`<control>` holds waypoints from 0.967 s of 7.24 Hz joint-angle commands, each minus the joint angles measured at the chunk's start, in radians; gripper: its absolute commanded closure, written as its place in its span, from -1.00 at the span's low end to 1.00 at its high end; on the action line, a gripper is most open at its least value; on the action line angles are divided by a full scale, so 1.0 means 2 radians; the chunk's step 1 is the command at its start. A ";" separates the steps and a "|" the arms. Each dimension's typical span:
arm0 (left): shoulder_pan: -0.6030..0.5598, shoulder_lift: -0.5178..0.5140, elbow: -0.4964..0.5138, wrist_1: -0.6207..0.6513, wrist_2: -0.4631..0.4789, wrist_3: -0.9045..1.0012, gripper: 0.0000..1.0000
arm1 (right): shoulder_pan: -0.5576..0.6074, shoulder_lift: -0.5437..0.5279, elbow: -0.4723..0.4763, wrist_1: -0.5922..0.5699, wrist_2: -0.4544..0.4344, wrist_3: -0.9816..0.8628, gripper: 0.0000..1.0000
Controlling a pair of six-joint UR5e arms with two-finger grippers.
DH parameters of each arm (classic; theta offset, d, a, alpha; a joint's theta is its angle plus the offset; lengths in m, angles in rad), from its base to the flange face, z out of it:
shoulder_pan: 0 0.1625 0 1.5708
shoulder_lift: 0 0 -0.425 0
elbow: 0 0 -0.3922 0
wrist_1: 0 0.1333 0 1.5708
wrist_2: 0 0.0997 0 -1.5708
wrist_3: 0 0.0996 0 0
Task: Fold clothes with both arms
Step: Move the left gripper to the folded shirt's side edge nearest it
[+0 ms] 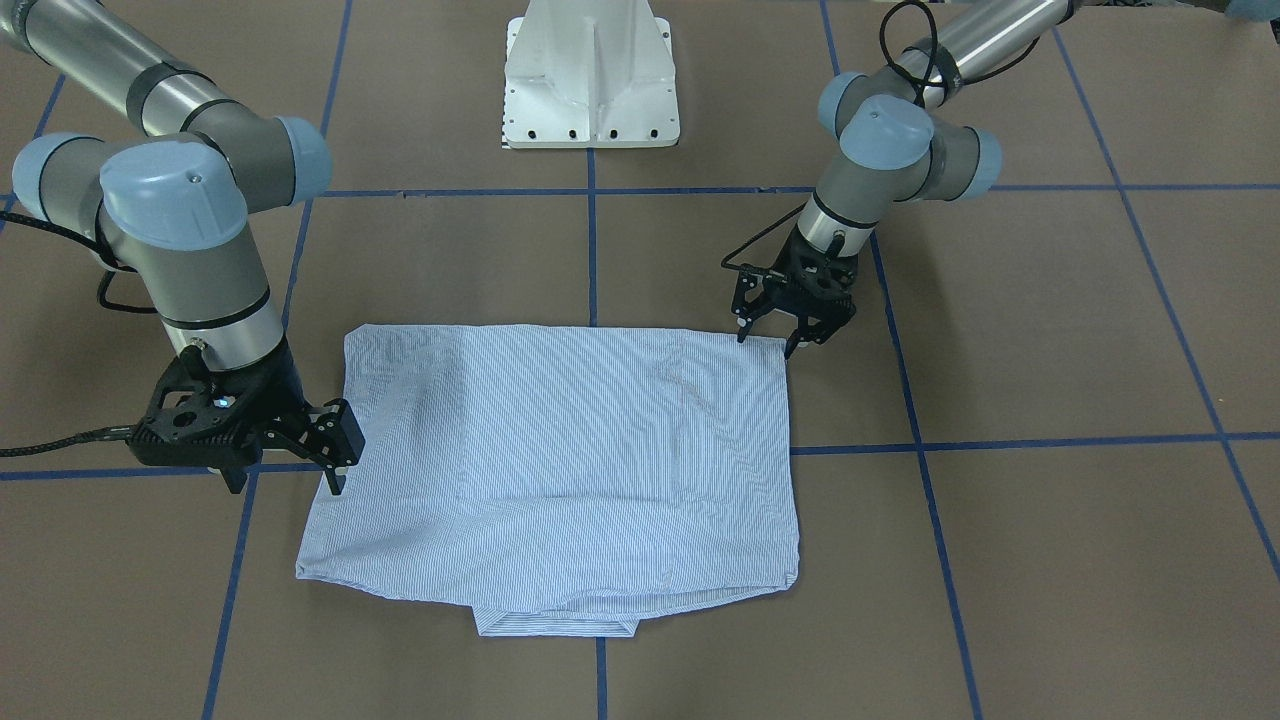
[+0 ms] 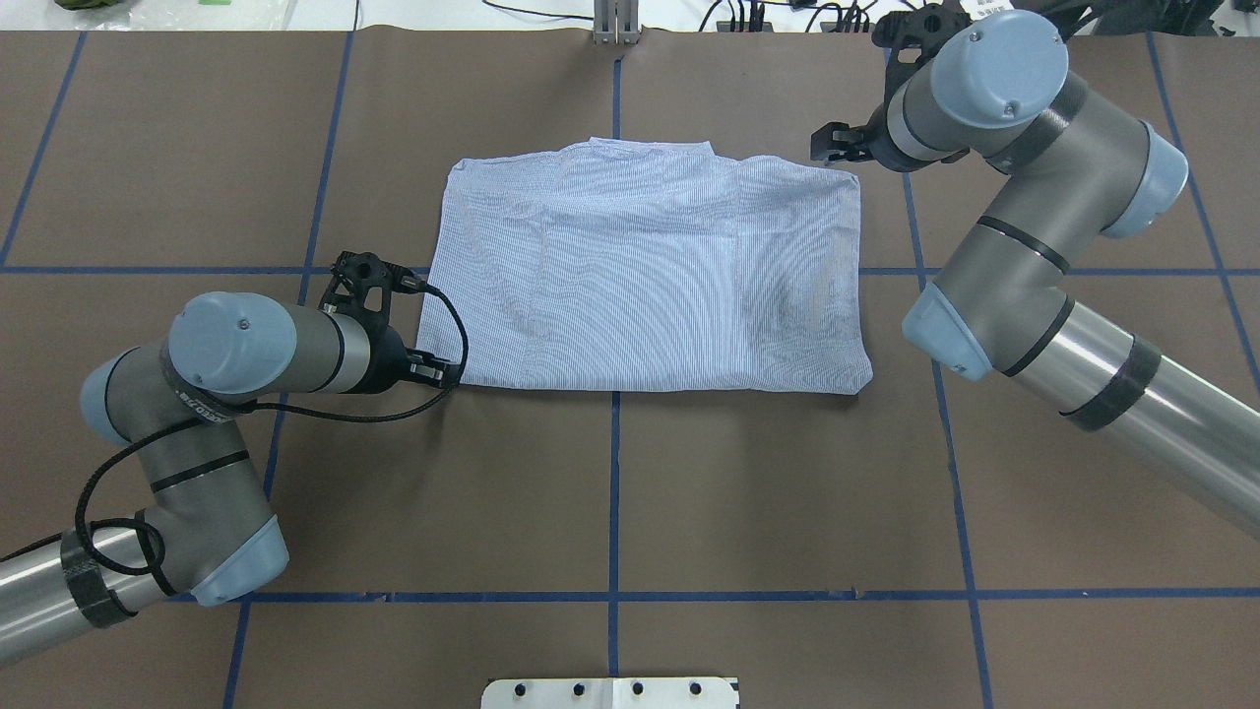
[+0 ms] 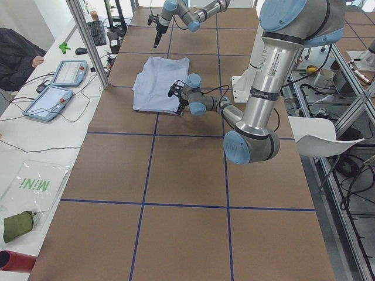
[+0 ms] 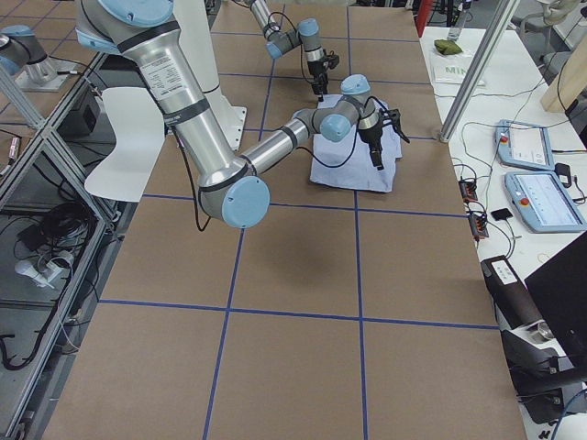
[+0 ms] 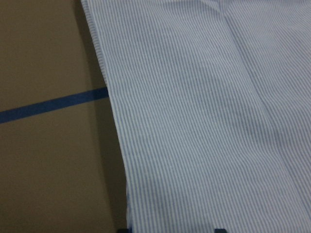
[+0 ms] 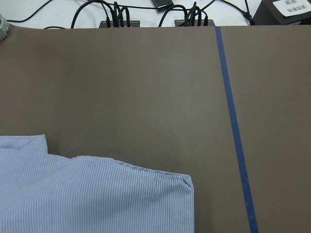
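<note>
**Two-arm workstation, described from the robot's side outward.** Nearest, at the middle of the counter's robot-side edge, is the white metal pedestal base (image 1: 590,85). The counter (image 2: 610,492) is covered in a matt brown sheet, divided into large squares by blue tape lines (image 2: 787,595).

The left arm (image 2: 246,345) and right arm (image 2: 1014,266) are grey-and-silver tubes with light blue joint caps and black cables. The left gripper (image 1: 770,340), black and skeletal, points down at the near left corner of the shirt (image 2: 640,286). Its jaws are spread wide and hold nothing; whether the tips touch the cloth cannot be told.

The shirt lies flat in the counter's far half, centred on the tape line running out from the pedestal. It is folded into a roughly rectangular panel of light blue cloth with fine white stripes, smooth apart from shallow creases. The collar (image 2: 640,150) projects as a short tab from its far edge.

The right gripper (image 1: 338,452) hangs just beside the shirt's far right corner, raised off the cloth, its jaws apart and empty.

Black power strips (image 6: 116,22) line the counter's far edge. Beyond them, a white side counter (image 3: 35,126) carries two control tablets (image 3: 69,71) beside an aluminium post (image 3: 88,41). A person's dark sleeve (image 3: 14,50) shows at its edge.
</note>
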 commanded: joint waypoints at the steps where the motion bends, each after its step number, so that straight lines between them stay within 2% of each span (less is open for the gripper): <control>1: 0.002 0.001 0.000 0.000 0.000 0.000 0.74 | -0.002 0.000 0.000 0.000 0.000 0.000 -1.00; 2: 0.002 0.001 0.000 0.000 0.011 0.000 1.00 | -0.002 0.000 0.000 0.000 0.000 0.001 -1.00; 5: -0.012 0.013 -0.008 0.004 0.023 0.010 1.00 | -0.003 0.001 0.001 0.000 0.000 0.001 -1.00; 7: -0.075 0.007 0.021 0.009 0.022 0.085 1.00 | -0.007 0.002 0.001 0.000 0.000 0.002 -1.00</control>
